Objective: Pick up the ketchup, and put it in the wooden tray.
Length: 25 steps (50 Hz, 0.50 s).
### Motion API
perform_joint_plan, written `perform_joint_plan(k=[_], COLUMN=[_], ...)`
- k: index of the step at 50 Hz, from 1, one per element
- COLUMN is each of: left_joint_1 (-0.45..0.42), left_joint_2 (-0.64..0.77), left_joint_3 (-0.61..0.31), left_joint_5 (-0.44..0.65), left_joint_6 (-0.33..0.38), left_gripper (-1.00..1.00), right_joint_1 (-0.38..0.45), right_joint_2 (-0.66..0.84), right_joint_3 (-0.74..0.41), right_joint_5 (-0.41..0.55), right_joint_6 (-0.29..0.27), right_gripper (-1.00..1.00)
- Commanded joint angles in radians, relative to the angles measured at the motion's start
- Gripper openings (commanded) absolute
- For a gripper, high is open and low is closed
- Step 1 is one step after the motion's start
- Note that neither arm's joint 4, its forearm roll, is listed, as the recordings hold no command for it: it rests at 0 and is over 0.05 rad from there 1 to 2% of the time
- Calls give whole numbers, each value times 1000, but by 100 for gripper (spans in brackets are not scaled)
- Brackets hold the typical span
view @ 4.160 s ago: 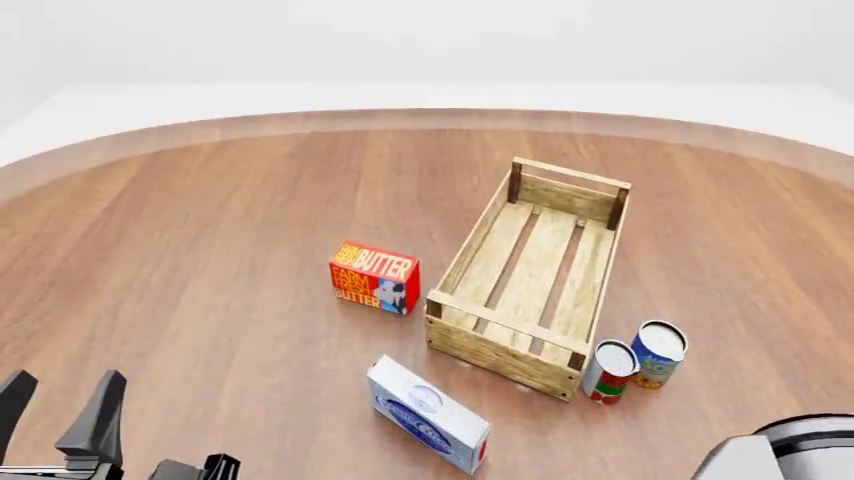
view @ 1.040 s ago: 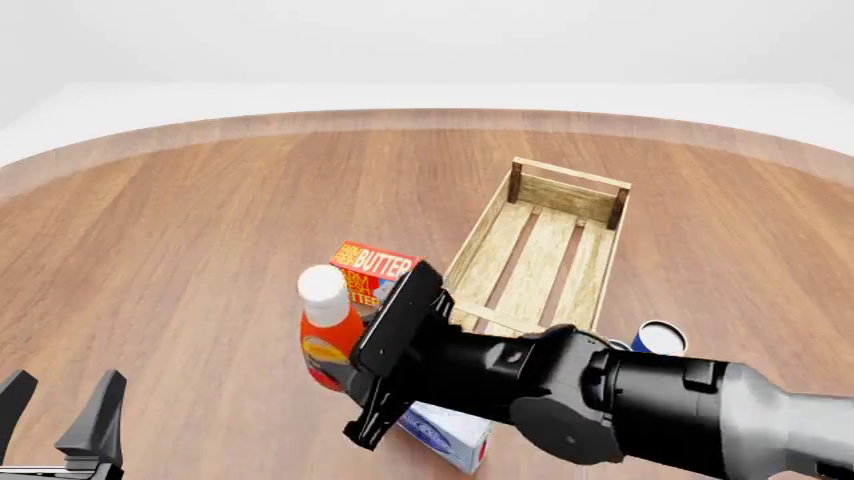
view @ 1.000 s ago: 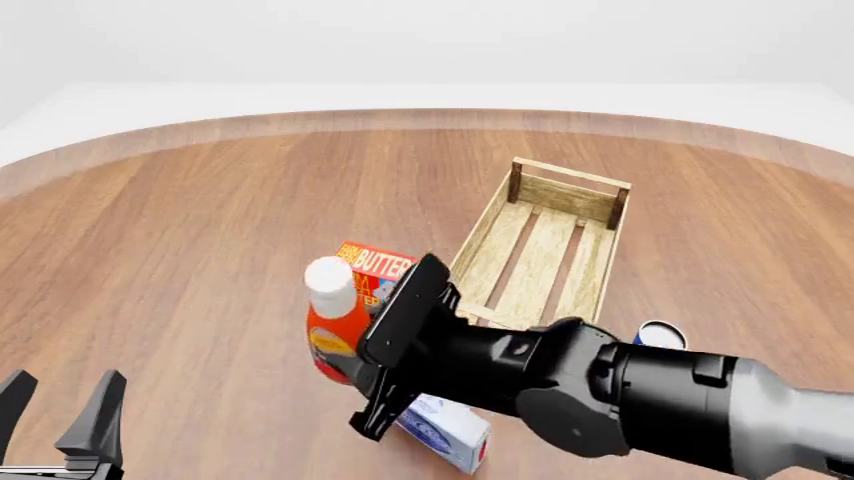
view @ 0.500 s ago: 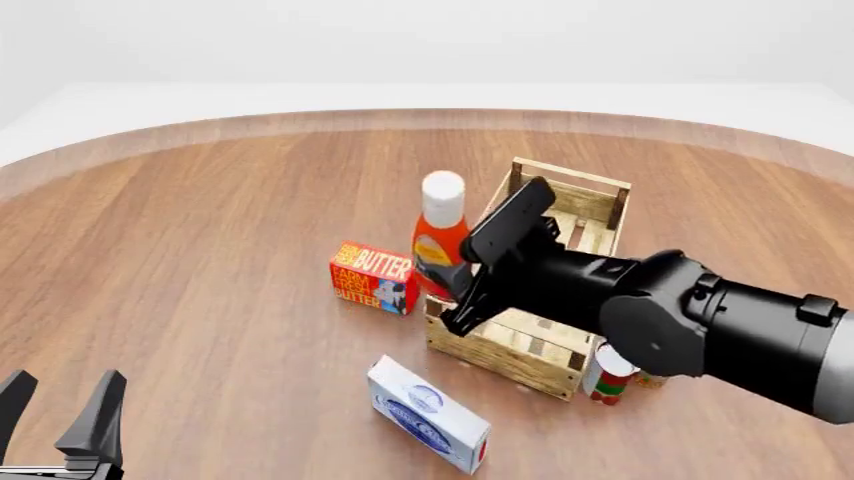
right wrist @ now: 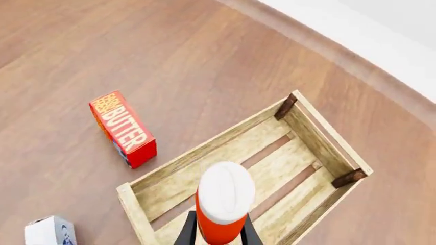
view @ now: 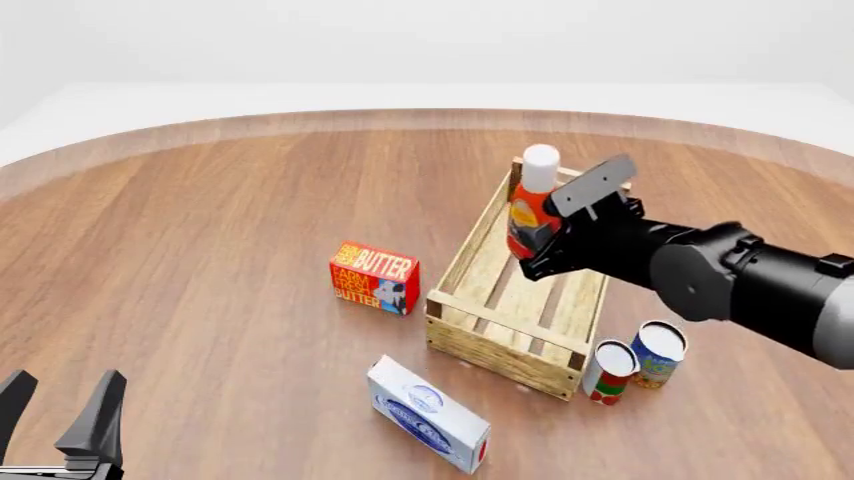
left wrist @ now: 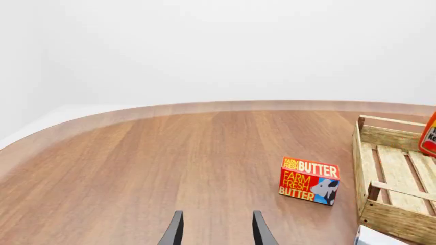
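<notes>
The ketchup [view: 531, 207], a red-orange bottle with a white cap, hangs upright above the far half of the wooden tray [view: 467, 255]. My right gripper [view: 534, 240] is shut on its lower body. In the right wrist view the cap and bottle [right wrist: 225, 201] sit between the fingers [right wrist: 185, 232], with the tray [right wrist: 204, 149] below. The left wrist view shows a sliver of the bottle [left wrist: 429, 135] over the tray [left wrist: 388, 138]. My left gripper [view: 56, 405] is open and empty at the near left corner, and it is also seen in its own wrist view [left wrist: 216, 215].
A red butter box [view: 375, 278] stands left of the tray. A white and blue box [view: 427, 412] lies in front of the tray. A red-and-white can [view: 611, 371] and a blue can [view: 657, 353] stand at the tray's near right corner.
My right arm has carried the ketchup from near the butter box, away and to the right, to above the tray. The left gripper has not moved.
</notes>
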Motion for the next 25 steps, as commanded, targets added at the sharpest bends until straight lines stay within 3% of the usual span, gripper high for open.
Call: perform_joint_plan(k=[1, 21, 25], left_joint_1=[0, 0, 0], left_joint_2=[0, 0, 0], left_joint_3=[0, 0, 0], left_joint_5=[0, 0, 0], left_joint_6=[0, 0, 0], left_gripper=[100, 100, 100], right_joint_1=[-102, -145, -143], right_joint_2=[81, 282, 320], right_joint_3=[-21, -103, -109], right_joint_5=[-31, -115, -142], right_joint_6=[28, 13, 44], right_gripper=[-100, -100, -100])
